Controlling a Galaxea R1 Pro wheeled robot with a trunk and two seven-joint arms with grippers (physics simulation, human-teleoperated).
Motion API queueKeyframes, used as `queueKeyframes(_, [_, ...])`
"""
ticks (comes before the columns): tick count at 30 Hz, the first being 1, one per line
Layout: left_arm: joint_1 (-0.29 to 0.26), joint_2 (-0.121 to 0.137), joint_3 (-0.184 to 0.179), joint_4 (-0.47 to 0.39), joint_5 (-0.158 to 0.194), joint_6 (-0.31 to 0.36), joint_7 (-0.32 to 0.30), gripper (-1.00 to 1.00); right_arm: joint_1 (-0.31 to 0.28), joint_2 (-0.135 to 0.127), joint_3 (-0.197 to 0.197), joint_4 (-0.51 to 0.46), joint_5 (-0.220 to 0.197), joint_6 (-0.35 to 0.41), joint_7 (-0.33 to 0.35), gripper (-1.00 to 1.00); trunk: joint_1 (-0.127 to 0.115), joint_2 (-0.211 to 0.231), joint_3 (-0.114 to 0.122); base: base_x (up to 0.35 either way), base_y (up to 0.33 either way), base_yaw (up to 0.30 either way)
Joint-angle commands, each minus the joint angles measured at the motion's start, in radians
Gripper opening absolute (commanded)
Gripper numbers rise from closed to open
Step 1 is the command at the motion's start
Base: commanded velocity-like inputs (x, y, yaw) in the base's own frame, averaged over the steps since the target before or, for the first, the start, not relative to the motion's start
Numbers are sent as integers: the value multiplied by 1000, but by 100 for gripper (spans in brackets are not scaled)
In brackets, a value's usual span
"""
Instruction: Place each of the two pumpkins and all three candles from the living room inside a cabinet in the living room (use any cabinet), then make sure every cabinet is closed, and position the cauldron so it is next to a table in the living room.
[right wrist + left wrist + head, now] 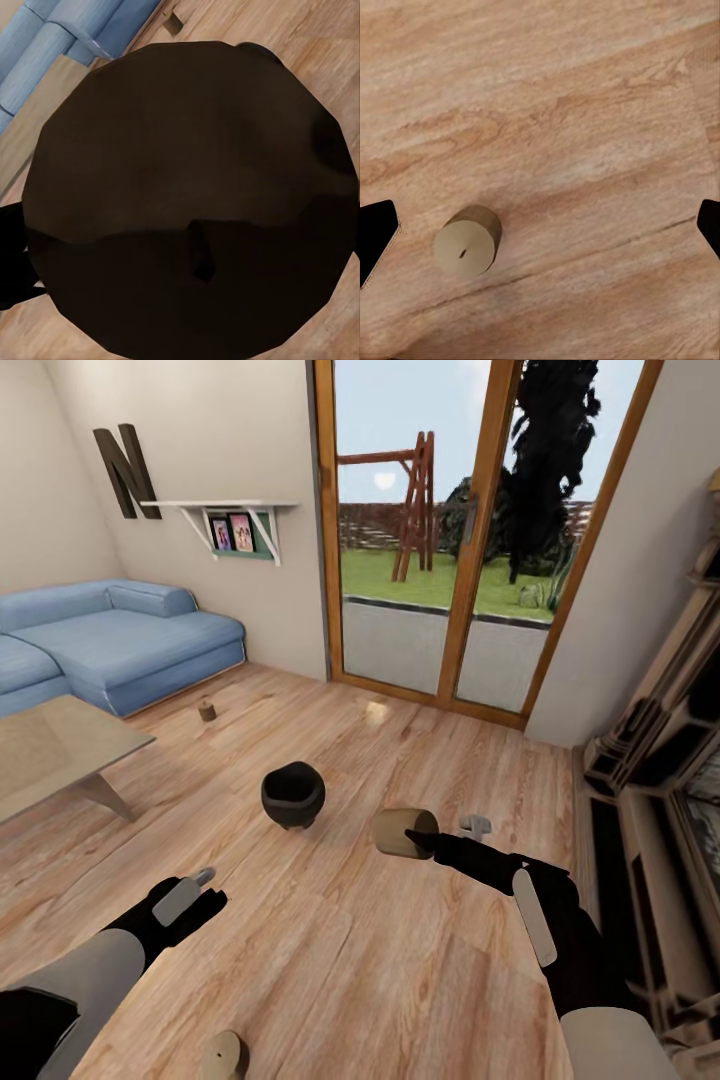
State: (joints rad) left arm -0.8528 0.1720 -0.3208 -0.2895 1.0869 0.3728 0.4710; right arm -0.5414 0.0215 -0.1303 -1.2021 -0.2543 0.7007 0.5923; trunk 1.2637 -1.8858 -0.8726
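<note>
A tan candle [403,832] hangs above the floor, my right gripper [428,843] shut on it. In the right wrist view its dark round end [187,187] with the wick sits close to the camera. The black cauldron [292,794] stands on the wooden floor just left of that candle. A second candle [222,1055] stands upright on the floor near me; in the left wrist view this candle [467,240] lies below my open left gripper [540,229], between its black fingertips [376,234]. A third small candle [207,710] rests near the sofa. No pumpkin is in view.
A low wooden table [60,750] stands at the left, with a blue sofa [110,640] behind it. Glass patio doors [440,560] close off the far side. A brown wooden unit [640,830] runs along the right wall.
</note>
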Motion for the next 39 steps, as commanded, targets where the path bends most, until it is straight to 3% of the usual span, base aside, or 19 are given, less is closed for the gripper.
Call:
queueKeyframes(1, [0,3,0,0,1,0,0,100,0,0,0,0,-2,0,0,-100,4,-7,-3,0,0,0])
queueKeyframes(17, [0,10,2,-1,2,0,-2,100,0,0,0,-2,-2,0,4,-100,65,-119,-53,0,0,0])
queueKeyframes(27, [0,7,-1,6,3,-2,-2,100,0,-6,-2,-2,-2,2,93,-100,104,-189,-85,0,0,0])
queueKeyframes(39, [0,1,0,43,2,13,0,100,0,-8,0,-2,-1,2,103,-100,150,-273,-122,0,0,0])
